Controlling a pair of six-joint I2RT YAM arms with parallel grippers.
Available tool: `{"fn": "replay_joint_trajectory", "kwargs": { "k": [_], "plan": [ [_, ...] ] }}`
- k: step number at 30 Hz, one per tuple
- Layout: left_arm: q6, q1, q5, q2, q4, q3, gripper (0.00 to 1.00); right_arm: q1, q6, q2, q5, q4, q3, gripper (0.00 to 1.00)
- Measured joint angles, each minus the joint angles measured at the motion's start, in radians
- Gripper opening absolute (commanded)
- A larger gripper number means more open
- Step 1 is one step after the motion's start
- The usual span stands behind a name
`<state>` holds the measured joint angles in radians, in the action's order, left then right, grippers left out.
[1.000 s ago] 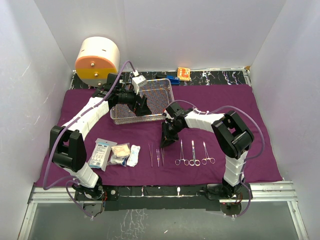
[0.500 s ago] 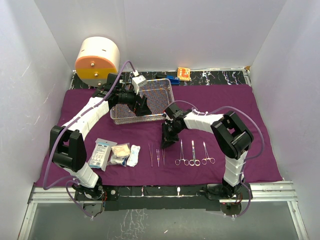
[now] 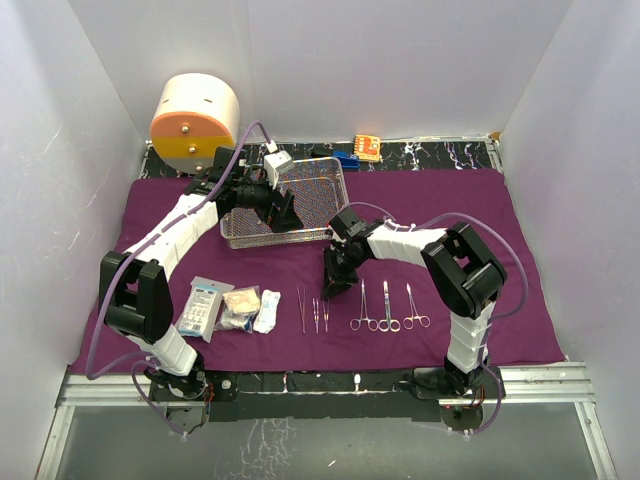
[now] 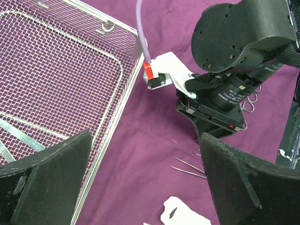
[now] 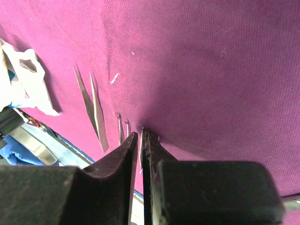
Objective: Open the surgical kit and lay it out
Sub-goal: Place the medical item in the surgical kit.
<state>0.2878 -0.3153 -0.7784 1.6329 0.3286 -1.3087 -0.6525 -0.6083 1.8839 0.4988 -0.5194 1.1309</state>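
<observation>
The purple cloth [image 3: 420, 210] lies spread flat over the table. The silver wire-mesh tray [image 3: 310, 190] stands on it at the back; a steel strip [image 4: 18, 136] lies inside. My left gripper [image 3: 287, 215] hangs open and empty over the tray's near edge [image 4: 112, 126]; its jaws stand wide apart in the left wrist view [image 4: 145, 140]. My right gripper [image 3: 335, 285] points down at the cloth, shut on a thin steel instrument [image 5: 141, 151] whose tip touches the cloth. Tweezers [image 5: 89, 101] lie beside it. Three forceps [image 3: 387, 308] lie to the right, and white gauze and packets [image 3: 230, 306] to the left.
The cream-and-orange drum [image 3: 195, 120] stands at the back left, beyond the cloth. Small orange [image 3: 367, 147] and blue [image 3: 346, 158] items lie on the dark strip behind the tray. White walls close in both sides. My right wrist [image 4: 225, 93] is close to the left gripper.
The right gripper has shifted slightly down and nearer, by the row of thin instruments. The left arm has not moved.
</observation>
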Motion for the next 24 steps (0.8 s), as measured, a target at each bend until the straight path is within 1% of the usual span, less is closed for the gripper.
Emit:
{"fn": "replay_joint_trajectory", "kwargs": {
  "k": [6, 24],
  "plan": [
    [0.000, 0.000, 0.000, 0.000, 0.000, 0.000, 0.99, 0.000, 0.000, 0.000, -0.003, 0.000, 0.000, 0.17],
    [0.001, 0.000, 0.001, 0.000, -0.002, 0.002, 0.98, 0.000, 0.013, -0.018, -0.003, -0.001, 0.015, 0.21]
  ]
}}
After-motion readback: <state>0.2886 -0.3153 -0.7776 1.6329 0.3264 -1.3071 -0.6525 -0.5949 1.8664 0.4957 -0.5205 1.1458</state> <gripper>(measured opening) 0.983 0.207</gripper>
